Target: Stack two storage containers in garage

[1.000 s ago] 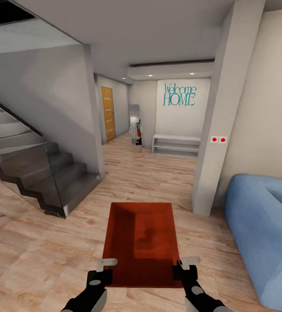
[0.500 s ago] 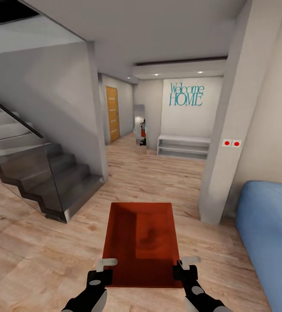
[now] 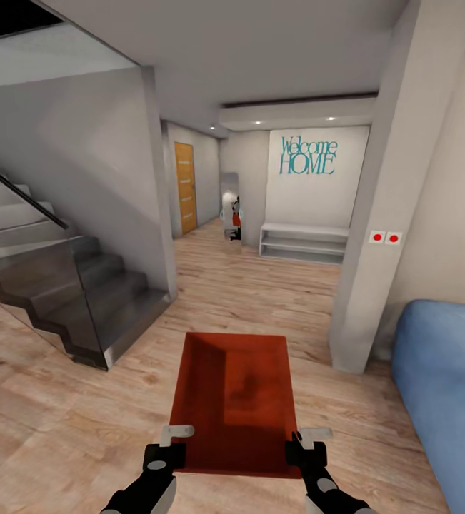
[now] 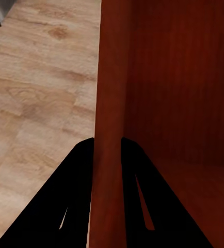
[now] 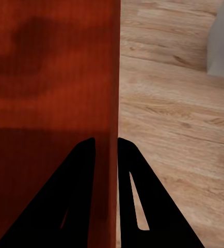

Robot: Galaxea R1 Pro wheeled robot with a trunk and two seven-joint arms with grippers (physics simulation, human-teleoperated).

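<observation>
Each tool, left (image 3: 178, 437) and right (image 3: 305, 438), pinches a side wall of the orange-red ribbed open storage container (image 3: 236, 400), its long axis pointing ahead towards the hallway.

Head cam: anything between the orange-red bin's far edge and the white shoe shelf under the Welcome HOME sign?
Nothing: in the head view just bare light wood plank floor runs from the orange-red open-topped bin to the low white shelf.

Both arms reach forward, level with each other — the left gripper (image 3: 177, 437) pinched on the storage container (image 3: 236, 400) at its left wall, the right gripper (image 3: 305, 438) pinched on its right wall.
</observation>
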